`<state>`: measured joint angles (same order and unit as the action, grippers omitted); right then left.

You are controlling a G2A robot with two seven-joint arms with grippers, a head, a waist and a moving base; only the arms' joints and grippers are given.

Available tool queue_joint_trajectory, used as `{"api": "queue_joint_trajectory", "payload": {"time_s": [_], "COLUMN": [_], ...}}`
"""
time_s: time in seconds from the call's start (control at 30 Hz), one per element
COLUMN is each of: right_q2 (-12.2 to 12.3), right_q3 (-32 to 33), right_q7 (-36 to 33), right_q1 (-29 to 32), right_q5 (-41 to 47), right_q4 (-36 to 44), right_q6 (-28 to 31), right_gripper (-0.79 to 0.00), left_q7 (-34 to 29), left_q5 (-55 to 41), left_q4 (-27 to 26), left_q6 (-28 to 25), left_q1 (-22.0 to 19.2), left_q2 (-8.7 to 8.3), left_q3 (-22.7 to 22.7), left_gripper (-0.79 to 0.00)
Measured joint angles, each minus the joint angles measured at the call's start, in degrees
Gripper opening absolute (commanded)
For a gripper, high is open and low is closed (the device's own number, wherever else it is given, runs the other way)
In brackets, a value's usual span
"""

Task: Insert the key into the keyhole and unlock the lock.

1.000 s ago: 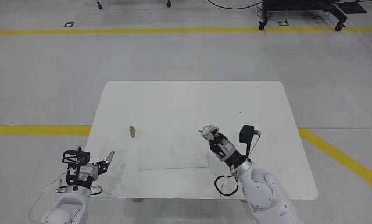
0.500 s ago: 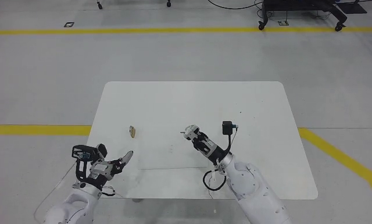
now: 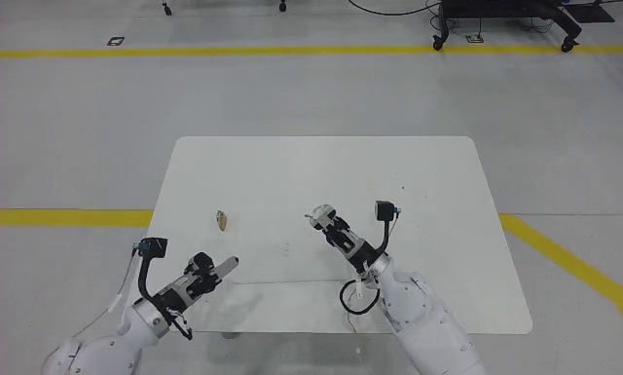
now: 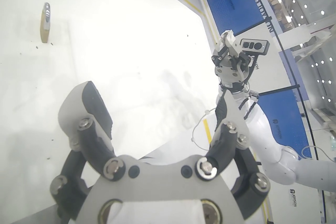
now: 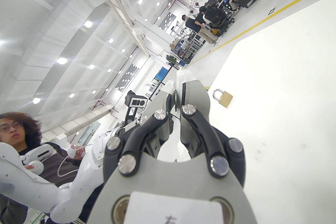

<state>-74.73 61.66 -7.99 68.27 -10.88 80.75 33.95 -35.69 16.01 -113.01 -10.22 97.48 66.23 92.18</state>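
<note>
The lock (image 3: 222, 219) rests on a narrow side on the worktop (image 3: 419, 170), out at 9 o'clock from the worktop's centre. Seen from above it is a thin sliver whose long axis runs roughly from 11 to 5 o'clock. The shackle (image 4: 47, 11) is at the 11 o'clock end, so I judge the keyhole faces 5 o'clock (I cannot see it).

My left tool (image 3: 219, 265) is the nearer one, with the lock (image 4: 45, 25) near it at 12 o'clock. Its fingers are spread wide and hold nothing.

My right tool (image 3: 317, 217) hangs above the worktop's middle, well apart from the lock, which lies at its 9 o'clock and turns a broad face (image 5: 223, 98) toward it. This tool (image 5: 179, 86) has its fingers pressed together. The key is pinched between them.

I would say the left tool should first take the key from the right tool.
</note>
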Motion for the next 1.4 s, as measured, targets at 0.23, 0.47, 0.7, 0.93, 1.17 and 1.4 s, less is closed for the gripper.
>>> {"api": "queue_joint_trajectory", "payload": {"time_s": [0.23, 0.47, 0.7, 0.93, 1.17, 1.4], "right_q2": [-0.7, -0.8, -0.3, -0.2, -0.4, -0.6], "right_q3": [-3.2, -3.8, -2.2, -3.7, -4.1, -4.4], "right_q7": [-9.6, -20.3, -24.4, -28.6, -29.2, -28.3], "right_q1": [-1.1, -3.8, -2.4, -2.1, -2.4, -2.7], "right_q5": [14.0, 20.8, 23.3, 23.8, 24.5, 24.8], "right_q4": [0.3, 0.0, 2.9, 2.8, 2.8, 2.5], "right_q6": [-3.6, -15.2, -20.3, -27.0, -27.6, -27.4], "right_gripper": [-0.785, -0.785, -0.785, -0.785, -0.785, -0.785], "left_q7": [-15.5, -19.4, -16.6, -16.0, -14.3, -13.8], "left_q5": [-40.4, -53.1, -50.2, -42.9, -36.5, -34.1], "left_q4": [6.2, 10.1, 14.7, 15.4, 14.9, 14.9], "left_q6": [20.6, 25.6, 23.0, 17.7, 14.6, 13.4], "left_q1": [-6.2, -13.3, -17.0, -17.6, -17.6, -17.4], "left_q2": [0.12, 0.27, 0.42, 0.1, -0.31, -0.58], "left_q3": [2.7, -3.4, -7.5, -9.7, -10.6, -11.3], "left_gripper": [0.0, -0.025, -0.16, -0.403, -0.419, -0.431]}}
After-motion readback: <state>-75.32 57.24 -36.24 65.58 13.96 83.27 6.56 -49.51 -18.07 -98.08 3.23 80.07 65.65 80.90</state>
